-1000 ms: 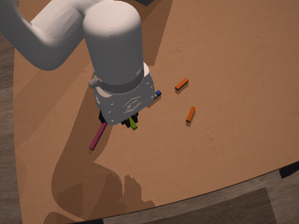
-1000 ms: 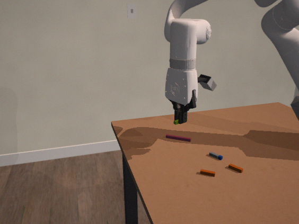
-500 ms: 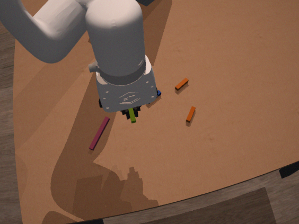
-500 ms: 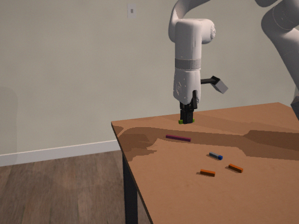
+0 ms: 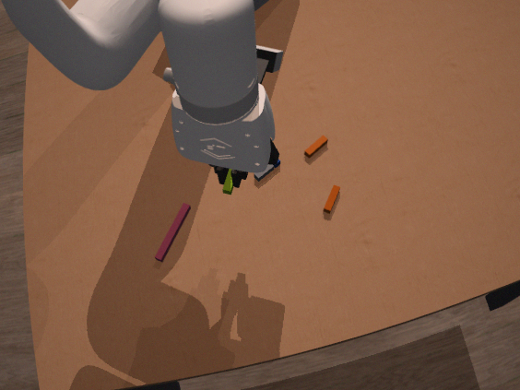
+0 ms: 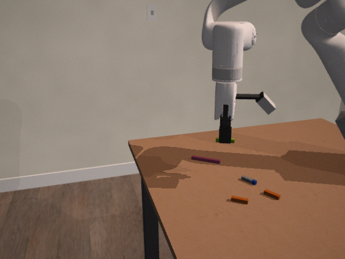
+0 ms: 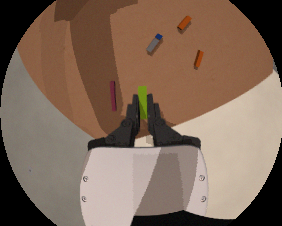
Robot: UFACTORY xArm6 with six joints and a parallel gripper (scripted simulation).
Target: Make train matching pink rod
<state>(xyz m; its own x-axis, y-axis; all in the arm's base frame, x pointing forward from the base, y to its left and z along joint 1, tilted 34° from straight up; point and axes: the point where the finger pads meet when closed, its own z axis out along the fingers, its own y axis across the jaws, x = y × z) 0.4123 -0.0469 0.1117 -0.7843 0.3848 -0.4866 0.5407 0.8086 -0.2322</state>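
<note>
Gripper [image 7: 141,111] clamped on lime rod [image 7: 142,99], which is held above the table with its long axis pointing toward the grey rod [image 7: 152,44] and blue rod [image 7: 159,36] pair ahead, pink rod [image 7: 112,94] just left.

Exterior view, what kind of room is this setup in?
Probably a plain indoor room: a bare wall with a switch plate, a white baseboard over wood flooring, and one brown table.

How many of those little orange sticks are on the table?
2. One small orange rod lies right of the arm; the other orange rod lies nearer the table's curved edge. The arm could hide more.
</note>
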